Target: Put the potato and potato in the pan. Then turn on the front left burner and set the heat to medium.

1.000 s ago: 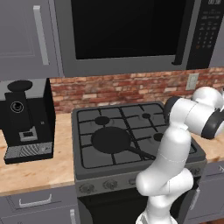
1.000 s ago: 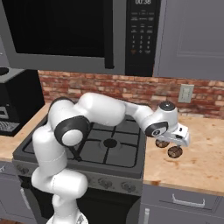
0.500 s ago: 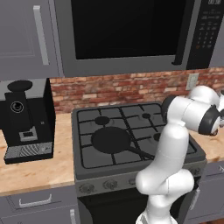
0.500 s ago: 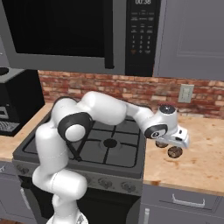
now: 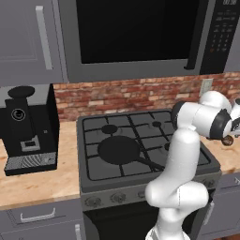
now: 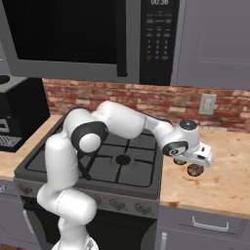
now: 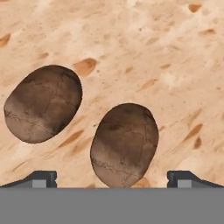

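Observation:
Two brown mottled potatoes lie side by side on the tan counter to the right of the stove. One potato (image 7: 124,144) sits between my open gripper (image 7: 113,178), whose fingertips (image 7: 43,178) stand wide on either side of it. The other potato (image 7: 43,104) lies just beside it, apart. From the right base view, the gripper (image 6: 193,161) hangs close above a potato (image 6: 196,170). The black pan (image 5: 118,150) rests on the stove's front left burner, its handle pointing toward the front right, well left of the hand.
The stove's knobs (image 5: 117,197) line its front panel. A black coffee machine (image 5: 27,126) stands on the left counter. A microwave (image 5: 136,37) hangs above the stove. My own arm (image 6: 122,119) stretches across the cooktop (image 6: 124,161).
The hand has sunk a little closer to the potatoes. The jaws stay wide and the potatoes have not moved.

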Robot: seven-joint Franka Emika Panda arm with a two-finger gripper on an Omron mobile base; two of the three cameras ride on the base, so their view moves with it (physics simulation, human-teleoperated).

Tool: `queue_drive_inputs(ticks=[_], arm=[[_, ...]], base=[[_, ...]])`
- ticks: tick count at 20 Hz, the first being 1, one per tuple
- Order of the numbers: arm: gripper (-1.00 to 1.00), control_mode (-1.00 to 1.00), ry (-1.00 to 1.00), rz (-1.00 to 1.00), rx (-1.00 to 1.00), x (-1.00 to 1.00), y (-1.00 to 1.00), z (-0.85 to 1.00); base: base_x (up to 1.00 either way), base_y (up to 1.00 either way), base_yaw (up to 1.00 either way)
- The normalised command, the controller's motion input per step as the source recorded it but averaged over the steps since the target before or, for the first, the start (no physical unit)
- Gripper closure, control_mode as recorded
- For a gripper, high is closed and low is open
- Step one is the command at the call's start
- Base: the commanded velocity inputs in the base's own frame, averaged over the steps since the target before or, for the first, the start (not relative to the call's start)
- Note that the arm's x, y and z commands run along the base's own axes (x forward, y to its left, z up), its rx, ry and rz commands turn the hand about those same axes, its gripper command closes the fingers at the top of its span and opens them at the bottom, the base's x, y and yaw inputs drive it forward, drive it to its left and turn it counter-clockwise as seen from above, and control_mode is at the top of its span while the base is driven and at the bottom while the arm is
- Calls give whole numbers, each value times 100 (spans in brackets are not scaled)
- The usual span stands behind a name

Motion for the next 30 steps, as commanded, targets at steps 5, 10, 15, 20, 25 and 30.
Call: queue_drive_inputs(ticks=[5,10,15,20,25,30], arm=[[-100,-100,0,0,0,5,-17,0],[-100,-100,1,0,0,6,-12,-7],[-100,-100,0,0,0,0,-2,-10],[-100,-100,0,0,0,1,0,-14],[-100,-100,0,0,0,6,0,-10],[-100,-100,0,0,0,11,0,-12]], base=[[0,0,0],[0,0,0],[0,0,0],[0,0,0],[0,0,0],[0,0,0]])
